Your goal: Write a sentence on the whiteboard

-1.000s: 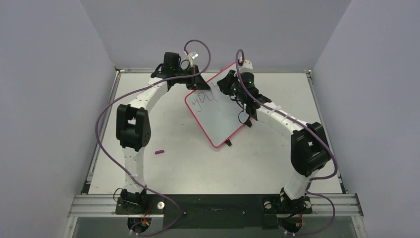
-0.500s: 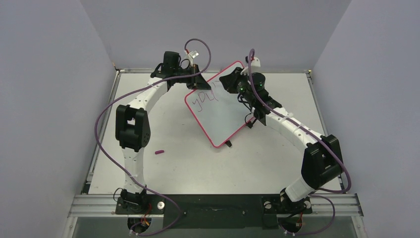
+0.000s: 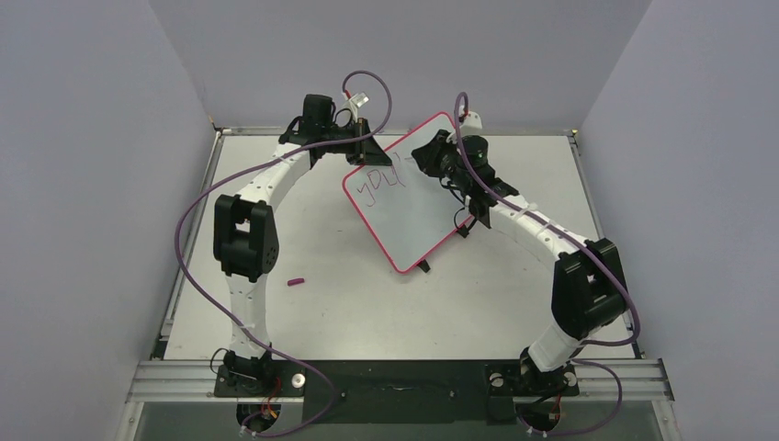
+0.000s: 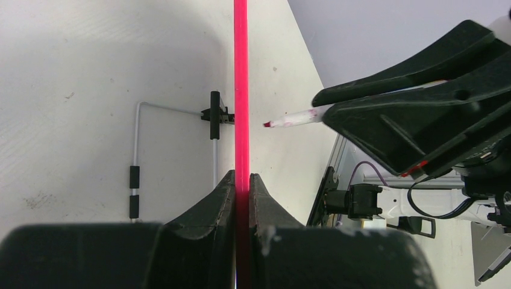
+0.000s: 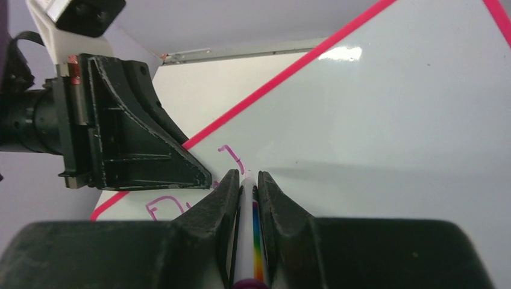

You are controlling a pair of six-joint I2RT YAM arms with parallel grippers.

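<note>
On the left of the surface (image 3: 230, 303) a small pink piece (image 3: 295, 282) lies by itself, well apart from the work; it may be the marker's cap, though it is too small for us to tell. Further in, our left tool (image 3: 367, 147) (image 4: 241, 177) is clamped narrow on the red-pink rim of the whiteboard (image 3: 409, 216) (image 4: 241, 90) (image 5: 391, 120), gripping its upper left edge so that the board stands tilted near the back middle of the surface. A wire stand (image 4: 175, 150) shows just beside the board's edge, but we cannot tell whether it carries any weight. Across the top left of the board runs the lettering (image 3: 378, 182) (image 5: 163, 208): only a few reddish-purple characters, with most of the white face bare below and to the right. On the right, our right tool (image 3: 418, 158) (image 5: 246, 176) is closed on the marker (image 4: 295, 118) (image 5: 253, 232), whose tip points at the board just after the last stroke and, seen edge-on from the left wrist, stands slightly off the face. We judge ourselves early in the writing step, between strokes of the first word. The next move calls for bringing the tip back into light contact just right of the last mark, while the left tool holds the board firm against the push.
</note>
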